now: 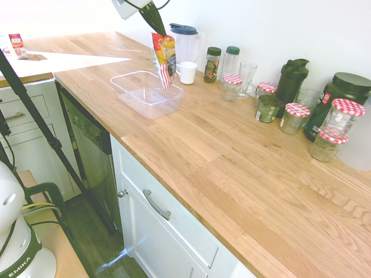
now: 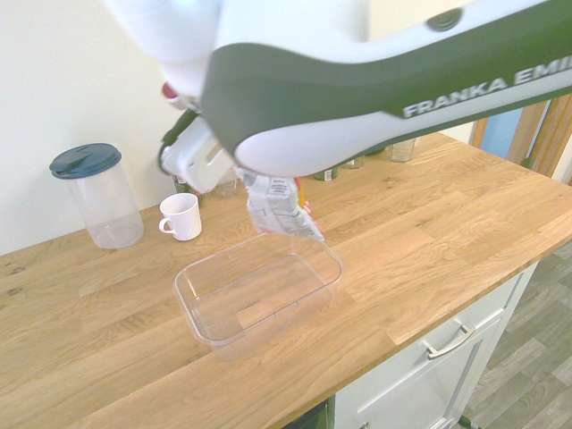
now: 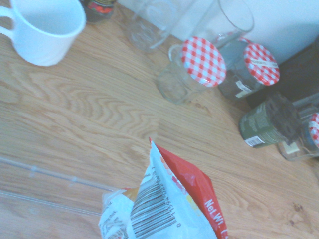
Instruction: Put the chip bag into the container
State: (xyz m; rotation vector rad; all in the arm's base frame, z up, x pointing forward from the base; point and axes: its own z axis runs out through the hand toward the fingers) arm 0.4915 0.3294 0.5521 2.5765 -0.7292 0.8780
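On the wooden counter [image 1: 208, 162], near its wall edge, jars [image 1: 231, 88] stand off to one side of the closed gripper [image 1: 156, 31] clamping the chip bag [image 1: 164, 61], whose barcode only the wrist view shows.

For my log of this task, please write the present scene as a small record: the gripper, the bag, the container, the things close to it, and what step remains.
gripper: shut on the bag, up in the air
bag: hanging, striped end down, not released
container: on the counter, open at the top
bag and container: bag above the container's far side in the second exterior view
near container: white mug, lidded pitcher
farther along: jars with checked lids
step remaining: probably lower and release the bag
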